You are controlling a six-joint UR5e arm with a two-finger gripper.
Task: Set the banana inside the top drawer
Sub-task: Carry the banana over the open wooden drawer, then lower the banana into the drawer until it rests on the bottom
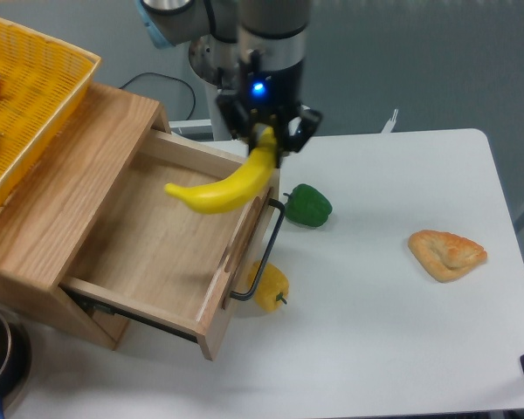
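Gripper: we see the gripper closed on the stem end of the banana, so the fruit hangs long and low.
Banana: in the air above the top drawer, its free tip pointing left.
Drawer: pulled open toward the near right, ready to receive it.
Next: we judge a lowering is needed before release.

You had one banana, two bell peppers, green and yellow, one pastry, one open drawer, one basket.
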